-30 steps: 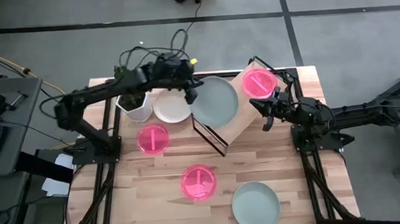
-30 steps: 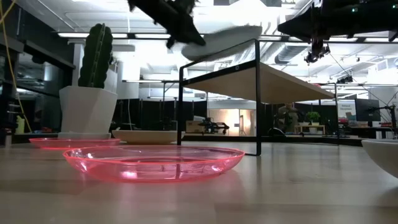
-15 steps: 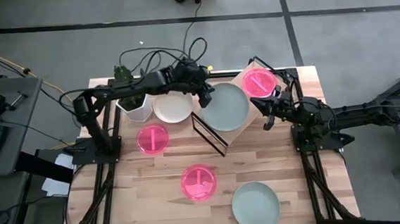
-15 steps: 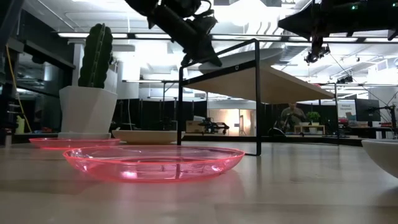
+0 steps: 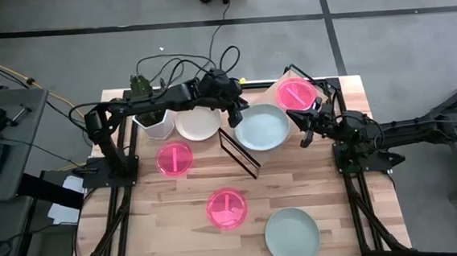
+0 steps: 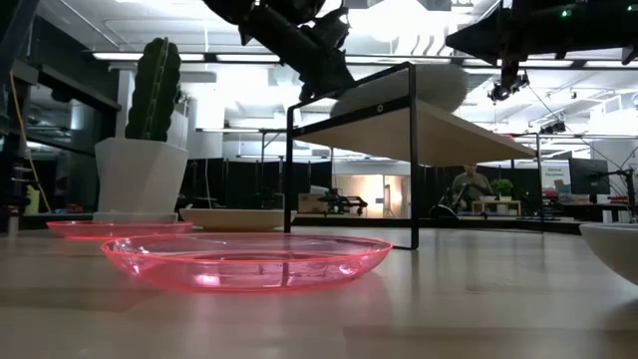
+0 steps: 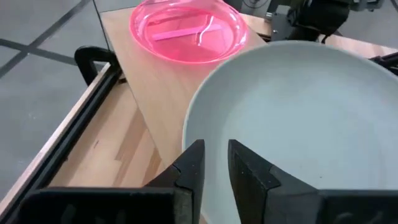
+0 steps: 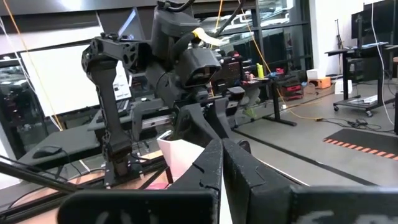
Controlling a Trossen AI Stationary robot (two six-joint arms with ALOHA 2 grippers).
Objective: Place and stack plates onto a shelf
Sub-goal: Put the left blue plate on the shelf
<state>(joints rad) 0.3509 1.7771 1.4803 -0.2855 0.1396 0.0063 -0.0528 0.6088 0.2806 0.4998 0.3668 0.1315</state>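
Note:
My left gripper [image 5: 238,113] reaches over the shelf's left end and is letting go of a pale grey-green plate [image 5: 262,128], which is tilted over the plywood shelf [image 7: 155,99]. A pink plate [image 5: 296,93] sits on the shelf's far end. My right gripper [image 5: 303,132] hovers shut by the shelf's right side, touching nothing. On the table lie a cream-white plate [image 5: 197,124], two pink plates [image 5: 174,159] [image 5: 228,208] and a second grey-green plate [image 5: 292,235]. My left gripper is opening its two fingers at the grey-green plate's rim [image 7: 214,163], one finger [image 7: 191,167] below and one finger [image 7: 247,171] on the inner side. It comes from the table's left, slanting down. The plate is tilted, low over the shelf board; whether it rests there I cannot tell.
A white pot with a green cactus [image 5: 153,117] stands at the far left, beside the cream plate. The shelf's black frame [image 5: 238,153] juts toward the table's middle. Bare planks lie between the pink plates and the near edge.
My left gripper has carried the grey-green plate toward the right and slightly nearer, over the shelf, and lowered it. The plate, held higher and tilted before, is still tilted, now just over the shelf's top.

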